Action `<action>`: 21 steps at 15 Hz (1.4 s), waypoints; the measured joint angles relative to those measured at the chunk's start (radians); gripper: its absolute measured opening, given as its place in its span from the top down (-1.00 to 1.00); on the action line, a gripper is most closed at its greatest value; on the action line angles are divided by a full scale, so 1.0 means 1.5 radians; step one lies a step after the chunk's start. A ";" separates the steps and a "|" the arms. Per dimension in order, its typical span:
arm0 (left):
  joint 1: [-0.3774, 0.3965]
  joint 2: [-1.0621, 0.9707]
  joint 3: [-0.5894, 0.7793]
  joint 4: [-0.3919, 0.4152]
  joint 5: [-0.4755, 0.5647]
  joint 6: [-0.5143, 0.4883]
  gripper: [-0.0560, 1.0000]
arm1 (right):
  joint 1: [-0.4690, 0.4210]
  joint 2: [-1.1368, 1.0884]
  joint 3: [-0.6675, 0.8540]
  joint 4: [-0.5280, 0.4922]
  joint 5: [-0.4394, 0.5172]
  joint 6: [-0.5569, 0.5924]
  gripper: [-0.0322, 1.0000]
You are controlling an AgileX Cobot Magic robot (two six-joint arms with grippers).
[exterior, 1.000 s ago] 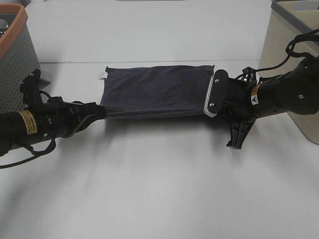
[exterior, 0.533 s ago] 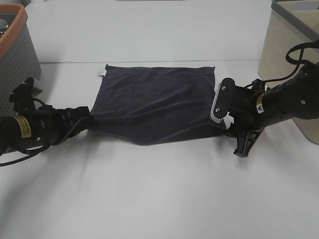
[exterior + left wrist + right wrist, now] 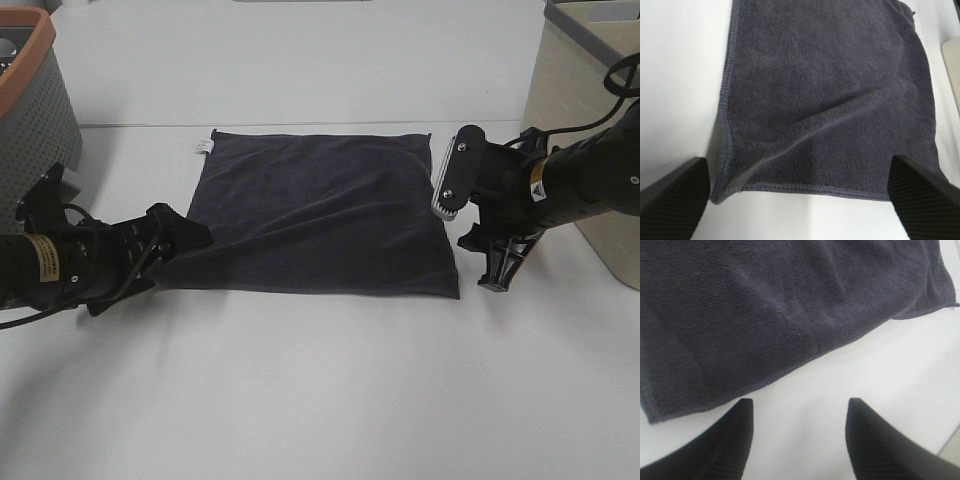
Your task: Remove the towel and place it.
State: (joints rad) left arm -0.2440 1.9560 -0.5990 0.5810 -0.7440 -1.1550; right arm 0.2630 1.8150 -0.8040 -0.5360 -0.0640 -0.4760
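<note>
Left gripper (image 3: 185,235) covers towel (image 3: 320,210) near-left corner in high view. Both baskets cut by frame edges: grey one (image 3: 35,120) left, beige one (image 3: 590,130) right. Tag (image 3: 204,148) print too small to read.

- Towel (image 3: 320,215): very dark navy-black terry, plain, w/ a small white tag (image 3: 204,148) at far-left corner.
- Table (image 3: 320,390): plain white, matte.
- Left basket (image 3: 35,110): grey w/ fine dotted perforations, orange rim.
- Right basket (image 3: 570,110): beige walls, grey rim.
- Left gripper (image 3: 185,232): black; yellow label on the arm behind it.
- Right gripper (image 3: 470,225): black, silver-white plate on its far side; yellow-white sticker on arm.
</note>
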 joint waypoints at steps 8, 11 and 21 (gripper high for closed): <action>0.000 -0.133 -0.061 0.107 0.155 -0.170 -0.81 | 0.000 -0.115 0.000 0.010 0.037 0.001 -0.15; 0.000 -0.133 -0.157 0.177 0.163 -0.241 -0.81 | 0.000 -0.153 0.001 0.032 0.037 0.001 -0.15; 0.000 -0.133 -0.524 0.468 0.544 -0.371 -0.72 | 0.000 -0.213 0.001 0.154 -0.034 0.003 -0.15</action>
State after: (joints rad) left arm -0.2440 1.7570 -1.3850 1.2830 0.0720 -1.7120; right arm 0.2630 1.4950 -0.8030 -0.3050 -0.1150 -0.4720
